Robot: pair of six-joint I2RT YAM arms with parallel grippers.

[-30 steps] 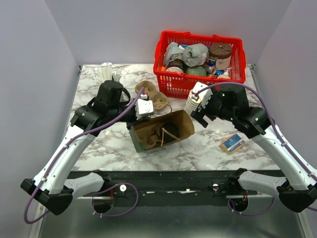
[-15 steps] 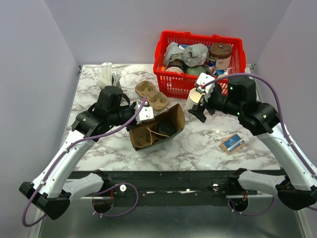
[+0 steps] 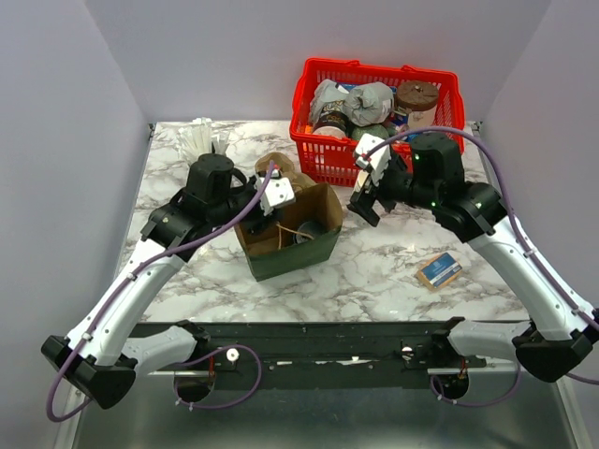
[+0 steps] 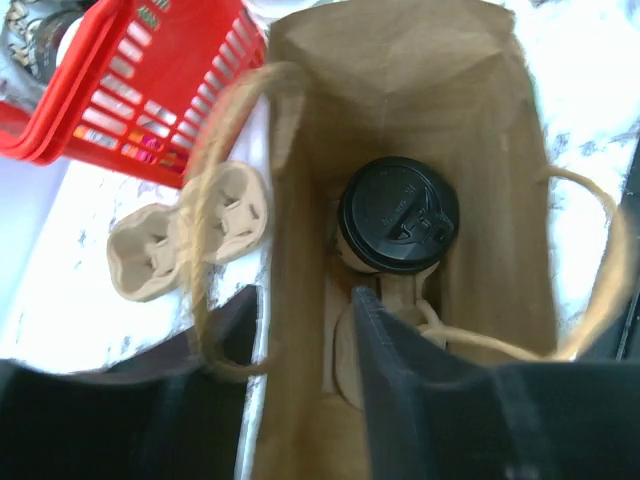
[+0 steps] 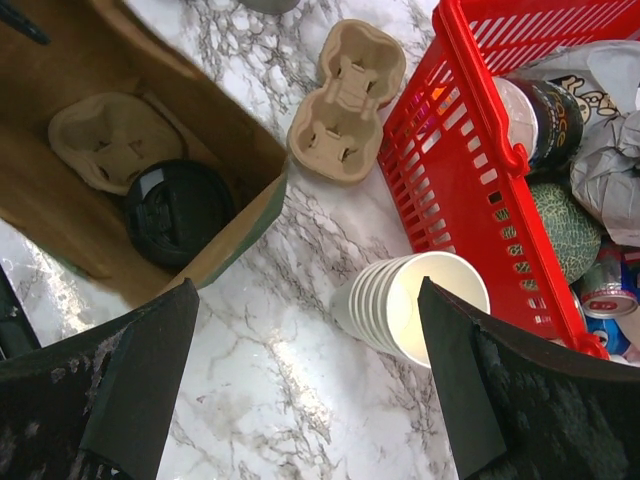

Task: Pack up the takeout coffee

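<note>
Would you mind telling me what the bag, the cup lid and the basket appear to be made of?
Bag: brown kraft paper by the look of it, matte, with creased folds in its walls. Lid: probably black plastic, with a slight sheen and moulded ridges. Basket: red plastic, fairly glossy, with a moulded lattice wall.

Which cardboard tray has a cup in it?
The tray inside the bag: a black-lidded cup sits in it. The tray on the table by the basket is empty.
</note>
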